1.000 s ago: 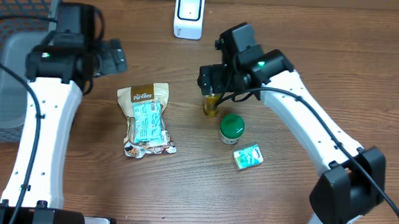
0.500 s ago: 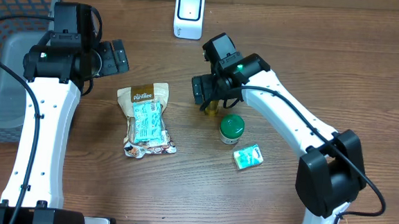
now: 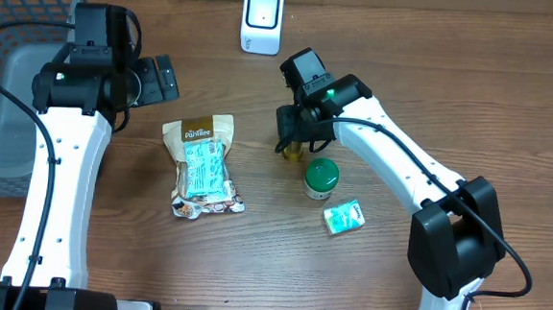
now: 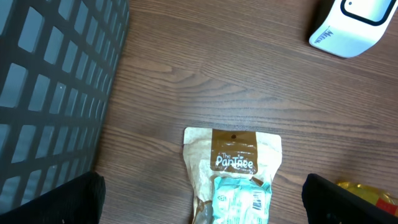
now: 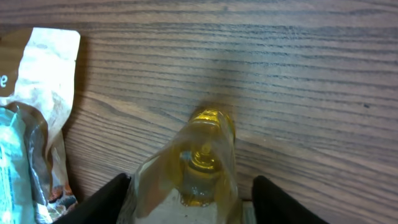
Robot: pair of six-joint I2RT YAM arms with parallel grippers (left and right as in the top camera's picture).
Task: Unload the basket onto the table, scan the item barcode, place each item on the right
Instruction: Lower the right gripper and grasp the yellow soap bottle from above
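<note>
A small yellow bottle in clear wrap (image 3: pixel 293 149) stands at the table's middle. My right gripper (image 3: pixel 293 137) has come down over it. In the right wrist view the yellow bottle (image 5: pixel 202 158) sits between the jaws of the right gripper (image 5: pixel 189 190): the left finger (image 5: pixel 109 199) touches the wrap, while a thin gap remains at the right finger (image 5: pixel 277 199). The white scanner (image 3: pixel 262 20) stands at the far edge. My left gripper (image 3: pixel 152 79) hangs wide open above the table, near the top of a snack pouch (image 4: pixel 233 168), holding nothing.
A snack pouch (image 3: pixel 202 165) lies left of the bottle. A green-lidded jar (image 3: pixel 320 177) and a teal packet (image 3: pixel 345 216) lie just right and nearer. A dark mesh basket (image 3: pixel 12 72) fills the left edge. The scanner (image 4: pixel 354 25) shows at the left wrist view's top right.
The right gripper moved left and settled over the yellow bottle, and its jaws narrowed around it. The left arm shifted slightly early on, then stayed still.
</note>
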